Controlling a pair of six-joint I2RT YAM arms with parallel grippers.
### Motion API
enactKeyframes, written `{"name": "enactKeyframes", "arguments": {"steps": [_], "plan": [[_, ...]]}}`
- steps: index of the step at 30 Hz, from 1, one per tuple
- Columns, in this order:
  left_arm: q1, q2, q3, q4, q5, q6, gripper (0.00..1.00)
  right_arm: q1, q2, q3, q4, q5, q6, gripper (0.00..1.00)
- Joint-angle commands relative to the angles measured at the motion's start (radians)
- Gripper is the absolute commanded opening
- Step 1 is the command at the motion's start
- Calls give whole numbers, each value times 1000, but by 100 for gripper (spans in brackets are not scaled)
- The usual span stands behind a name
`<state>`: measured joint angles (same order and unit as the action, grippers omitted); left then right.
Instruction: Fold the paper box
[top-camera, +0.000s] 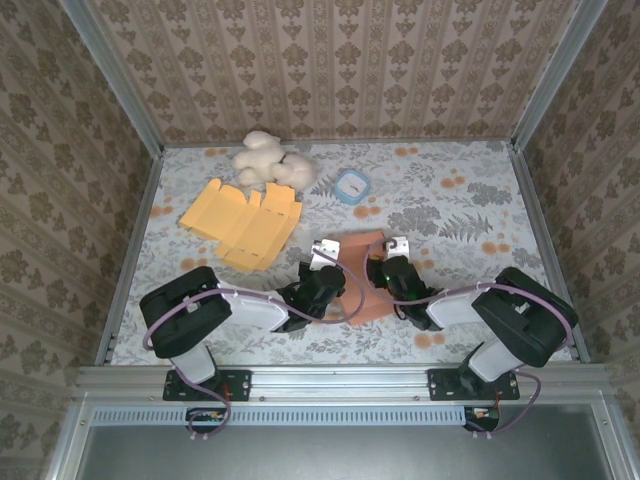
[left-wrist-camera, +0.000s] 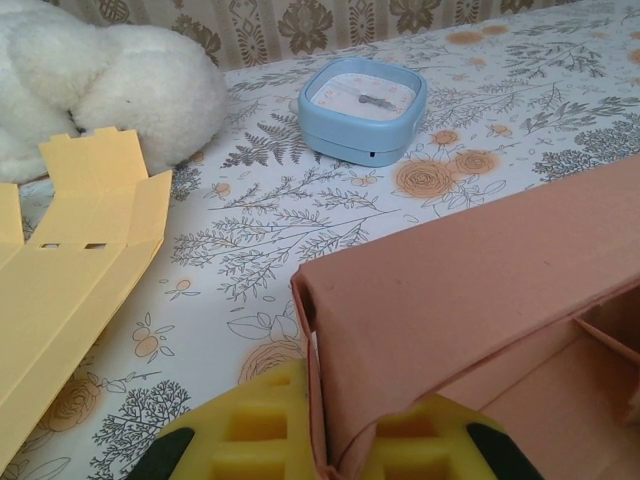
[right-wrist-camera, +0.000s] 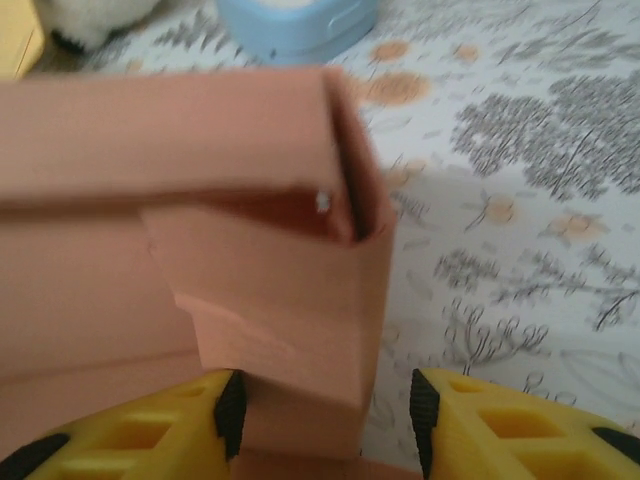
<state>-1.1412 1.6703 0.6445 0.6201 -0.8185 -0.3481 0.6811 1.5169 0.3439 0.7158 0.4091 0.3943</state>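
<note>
Left gripper (left-wrist-camera: 340, 435): jaws pinched shut on the pink paper box (left-wrist-camera: 480, 290) wall. Right gripper (right-wrist-camera: 325, 405): jaws part-open, with the corner flap (right-wrist-camera: 290, 300) between them, one pad touching, the other clear. Best to hold the left firm, square up the right, then press that flap along its crease.

Black-and-white arms (top-camera: 250, 308), looping purple cables (top-camera: 158, 318), yellow grid-recessed claw fingers (left-wrist-camera: 255, 430), black tips (left-wrist-camera: 497, 447)

No legible text or markings
</note>
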Motion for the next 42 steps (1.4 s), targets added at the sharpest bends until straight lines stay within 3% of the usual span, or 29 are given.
{"name": "enactKeyframes", "arguments": {"steps": [1,13,26,32,35,42], "plan": [[-26,-37,24,0,65,-31,0,-8,-42,-29,4,-127,-40,53],[-19,-45,16,1,76,-38,0,-8,-120,-105,9,-253,-104,61],[23,-60,-15,-2,61,-48,0,-8,-397,-177,-125,-276,-84,65],[43,-82,-38,-2,55,-41,0,-8,-591,-199,-278,-185,-51,69],[50,-97,-50,0,58,-40,0,-8,-668,-211,-357,-85,-13,67],[61,-128,-73,3,64,-43,0,-9,-773,-257,-408,17,67,62]]}}
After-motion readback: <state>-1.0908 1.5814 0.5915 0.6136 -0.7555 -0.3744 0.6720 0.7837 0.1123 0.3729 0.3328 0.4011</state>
